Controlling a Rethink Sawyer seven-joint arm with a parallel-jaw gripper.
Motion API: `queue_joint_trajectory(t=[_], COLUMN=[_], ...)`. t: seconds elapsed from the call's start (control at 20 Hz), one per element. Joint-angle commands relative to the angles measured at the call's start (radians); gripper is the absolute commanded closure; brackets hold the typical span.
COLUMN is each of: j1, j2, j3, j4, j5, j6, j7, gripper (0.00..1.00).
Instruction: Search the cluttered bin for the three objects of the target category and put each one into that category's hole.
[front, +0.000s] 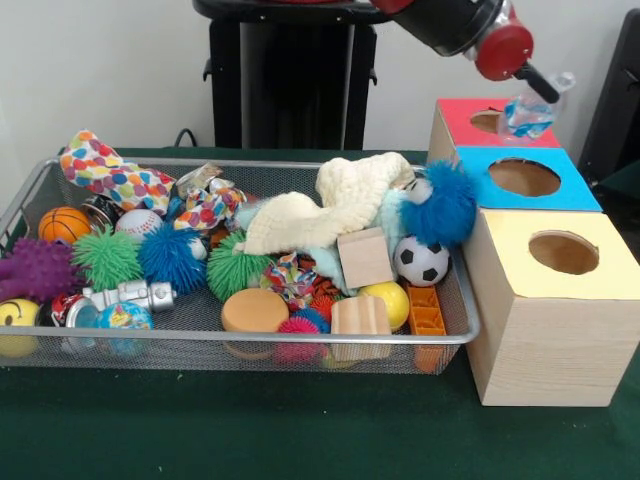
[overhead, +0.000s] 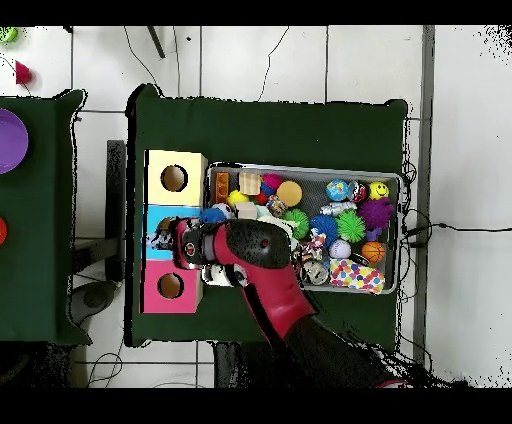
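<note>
In the front view, the wire bin (front: 455, 330) sits on the green table (front: 200, 430), packed with toys. At its left end lie a purple spiky ball (front: 35, 268), a yellow smiley ball (front: 15, 315) and a small basketball (front: 63, 224); a polka-dot cloth (front: 105, 175) drapes over the bin's far left corner. Next come a green spiky ball (front: 105, 257) and a blue spiky ball (front: 170, 257), with a silver toy (front: 130, 295) at the near rim. Toward the middle sits an orange disc (front: 254, 310), behind it a cream plush (front: 320, 205). A wooden block (front: 364, 257) tilts beside a soccer ball (front: 420, 260), and a blue furry toy (front: 445, 205) leans at the bin's right end.

Right of the bin stand three boxes in a row — the yellow-topped box (front: 545, 310) nearest, the blue-topped box (front: 525, 180) behind it, the red-topped box (front: 460, 125) farthest, each with a round hole. The gripper (front: 530, 110) hangs over the blue-topped box's hole, clasping a clear, blue-patterned object (front: 527, 118) just above the opening.
</note>
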Motion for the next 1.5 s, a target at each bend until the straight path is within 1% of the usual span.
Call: queue_joint_trajectory(t=[0.05, 0.15, 0.2, 0.25, 0.3, 0.35, 0.4, 0.45, 0.5, 0.6, 0.65, 0.7, 0.8, 0.85, 1.0, 1.1, 1.25, 1.4, 1.45, 1.5], j1=[-0.007, -0.033, -0.056, -0.086, -0.117, -0.149, -0.161, -0.169, -0.174, -0.229, -0.229, -0.218, -0.233, -0.231, -0.217, -0.199, -0.150, -0.123, -0.114, -0.121], j2=[0.080, 0.117, 0.142, 0.177, 0.205, 0.252, 0.279, 0.309, 0.321, 0.309, 0.311, 0.358, 0.315, 0.300, 0.298, 0.273, 0.217, 0.195, 0.187, 0.194], j3=[0.172, 0.208, 0.240, 0.270, 0.318, 0.347, 0.354, 0.350, 0.348, 0.339, 0.320, 0.267, 0.300, 0.297, 0.255, 0.225, 0.143, 0.102, 0.089, 0.094], j4=[0.029, 0.017, 0.013, 0.009, 0.012, 0.010, 0.004, -0.008, -0.012, 0.023, 0.015, -0.031, 0.005, 0.009, -0.024, -0.030, -0.058, -0.077, -0.083, -0.087], j5=[0.187, 0.177, 0.153, 0.103, 0.044, -0.040, -0.105, -0.168, -0.208, -0.305, -0.335, -0.365, -0.409, -0.423, -0.455, -0.471, -0.490, -0.492, -0.493, -0.495], j6=[-0.189, -0.248, -0.289, -0.332, -0.390, -0.444, -0.470, -0.488, -0.497, -0.496, -0.485, -0.472, -0.475, -0.465, -0.415, -0.386, -0.303, -0.207, -0.175, -0.153], j7=[-0.309, -0.323, -0.314, -0.291, -0.248, -0.202, -0.161, -0.130, -0.106, -0.050, -0.037, -0.066, 0.016, 0.040, 0.057, 0.068, 0.052, 0.075, 0.082, 0.083], gripper=[1.00, 1.00, 1.00, 1.00, 1.00, 1.00, 1.00, 1.00, 1.00, 1.00, 1.00, 1.00, 1.00, 1.00, 1.00, 1.00, 1.00, 1.00, 0.00, 0.00])
